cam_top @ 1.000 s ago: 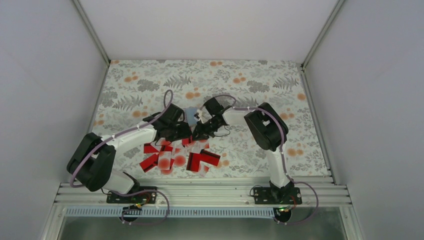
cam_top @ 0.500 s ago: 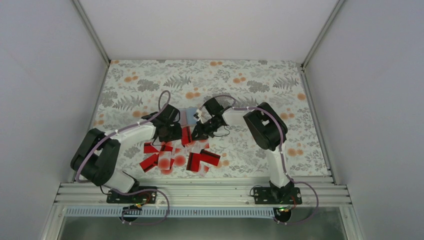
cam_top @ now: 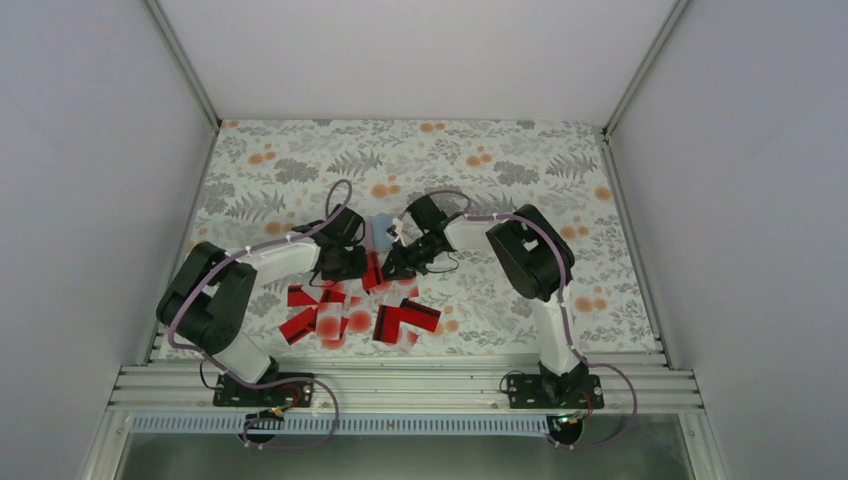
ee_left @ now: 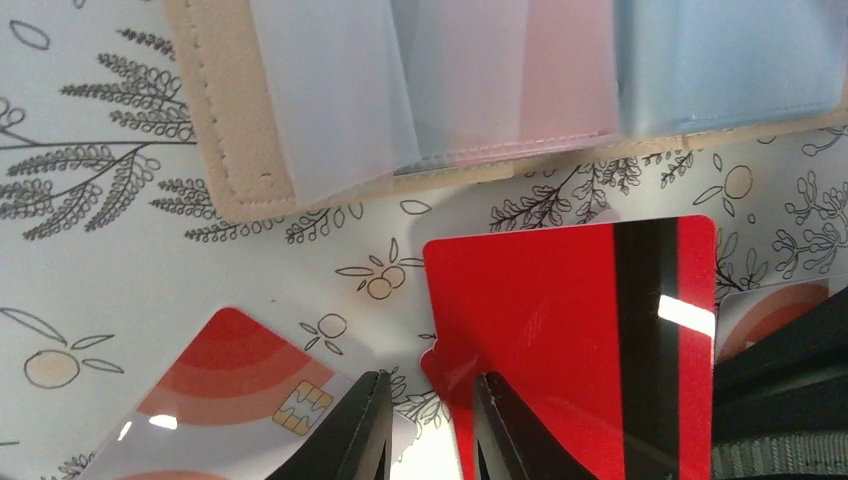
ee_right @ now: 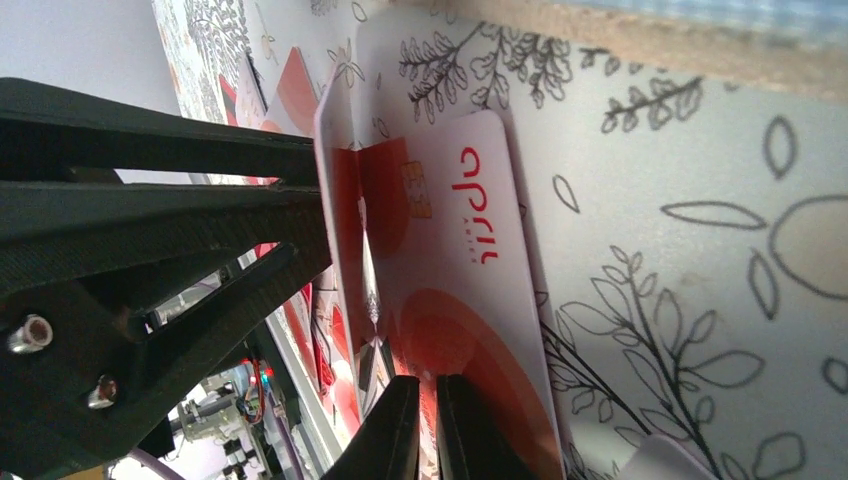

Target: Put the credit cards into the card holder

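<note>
"Were the fingers of the left gripper [ee_left: 430,425] shut?"

"No. They stood a little apart, over the edge of a red card [ee_left: 560,330] lying just beside the card holder [ee_left: 225,120]."

"And the right gripper [ee_right: 428,430]?"

"Its fingers were pressed together by a white-and-red card [ee_right: 470,250], near the holder too. Nobody could tell if they pinched it. The holder lay open on the flowery cloth [cam_top: 520,170]. The other cards [cam_top: 340,320] lay spread out on the arms' side of the holder."

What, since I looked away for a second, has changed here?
The left arm's elbow swung forward, and the left gripper narrowed its jaws at a corner of the red card. The right gripper stayed shut; the card holder and the loose cards did not move.
</note>
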You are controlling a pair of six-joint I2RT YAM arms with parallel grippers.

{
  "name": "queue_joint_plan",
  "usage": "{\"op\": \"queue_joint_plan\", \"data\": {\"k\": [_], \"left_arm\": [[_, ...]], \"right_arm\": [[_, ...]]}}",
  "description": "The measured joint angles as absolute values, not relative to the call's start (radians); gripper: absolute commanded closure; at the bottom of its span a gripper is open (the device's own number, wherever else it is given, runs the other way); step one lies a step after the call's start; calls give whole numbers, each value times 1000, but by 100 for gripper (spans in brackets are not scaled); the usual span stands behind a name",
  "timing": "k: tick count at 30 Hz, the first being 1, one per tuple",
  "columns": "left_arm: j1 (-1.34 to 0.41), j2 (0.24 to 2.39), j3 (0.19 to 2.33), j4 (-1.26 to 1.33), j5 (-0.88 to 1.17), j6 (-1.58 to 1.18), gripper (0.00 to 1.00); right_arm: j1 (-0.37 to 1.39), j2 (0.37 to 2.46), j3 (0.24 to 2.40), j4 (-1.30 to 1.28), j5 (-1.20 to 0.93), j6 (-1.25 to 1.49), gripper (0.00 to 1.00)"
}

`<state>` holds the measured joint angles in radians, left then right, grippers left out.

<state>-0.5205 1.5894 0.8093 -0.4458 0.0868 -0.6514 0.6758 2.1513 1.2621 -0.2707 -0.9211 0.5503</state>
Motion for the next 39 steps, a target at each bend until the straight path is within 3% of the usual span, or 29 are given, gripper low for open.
{"op": "queue_joint_plan", "data": {"k": [16, 31, 39], "left_arm": [[-511, 1620, 826, -421, 102, -597, 83], [-513, 1639, 827, -354, 134, -583, 83], [-513, 1641, 827, -351, 136, -583, 84]], "right_arm": [[676, 2141, 1250, -231, -935, 547, 79], [673, 2087, 1211, -129, -925, 603, 78], [667, 2051, 1210, -134, -912, 620, 71]]}}
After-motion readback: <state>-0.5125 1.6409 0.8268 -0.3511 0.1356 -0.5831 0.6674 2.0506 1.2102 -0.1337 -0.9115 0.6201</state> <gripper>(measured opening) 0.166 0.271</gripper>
